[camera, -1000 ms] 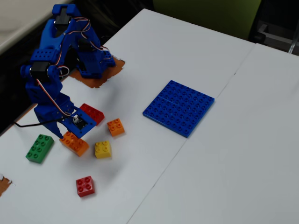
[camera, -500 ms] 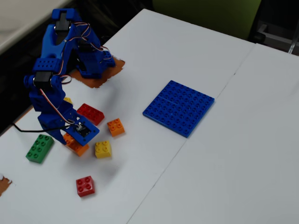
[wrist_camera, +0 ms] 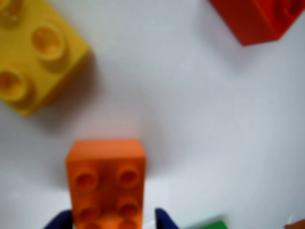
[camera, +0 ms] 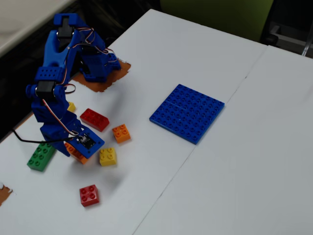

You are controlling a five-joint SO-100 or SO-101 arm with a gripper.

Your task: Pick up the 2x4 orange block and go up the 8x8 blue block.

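The blue end effector (wrist_camera: 113, 220) is open around the oblong orange plastic brick (wrist_camera: 106, 183), its fingertips just above the white tabletop (camera: 205, 186), well left of the flat blue studded plate (camera: 187, 112) in the fixed view.

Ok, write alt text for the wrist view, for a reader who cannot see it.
Blurred close-up looking down on a white table: the 2x4 orange block sits between the gripper's two blue fingertips at the bottom edge. A yellow brick lies upper left, a red brick upper right, and a green sliver shows at the bottom.
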